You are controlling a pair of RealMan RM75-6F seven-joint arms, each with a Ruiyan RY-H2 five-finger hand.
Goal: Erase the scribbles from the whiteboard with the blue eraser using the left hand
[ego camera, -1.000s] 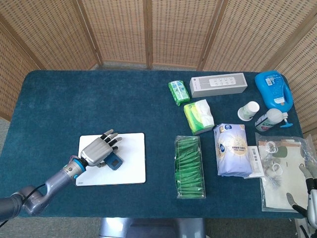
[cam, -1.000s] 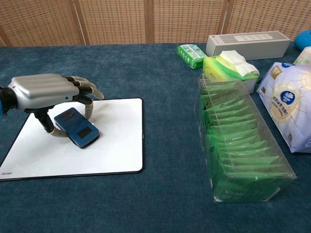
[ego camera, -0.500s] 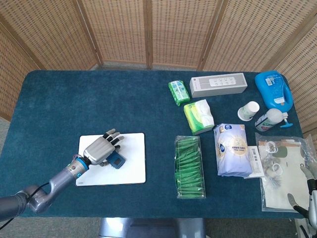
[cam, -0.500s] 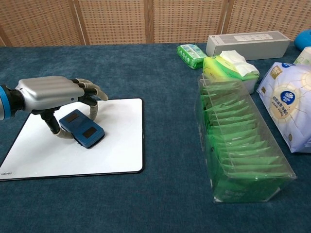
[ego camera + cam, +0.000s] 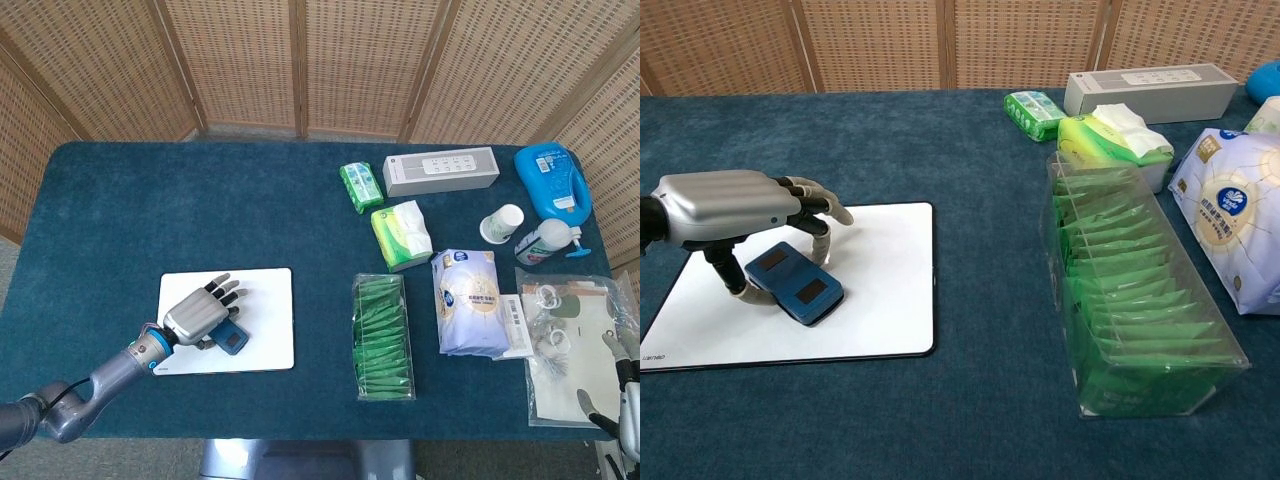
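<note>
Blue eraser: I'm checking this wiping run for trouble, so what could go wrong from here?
The left robot hand arches over the blue eraser with only a loose hold, so the eraser could slip out mid-stroke. The whiteboard lies loose on the cloth-covered table, so pushing might slide it. A long stroke might run off the board's edge.

- A folding screen (image 5: 300, 65) of woven cane panels in wooden frames is standing behind the table, filling the back of both views.
- Dark blue cloth is covering the table (image 5: 200, 210).
- Grey floor (image 5: 12, 262) is showing at the table's left edge.
- Even, soft light is falling across everything.
</note>
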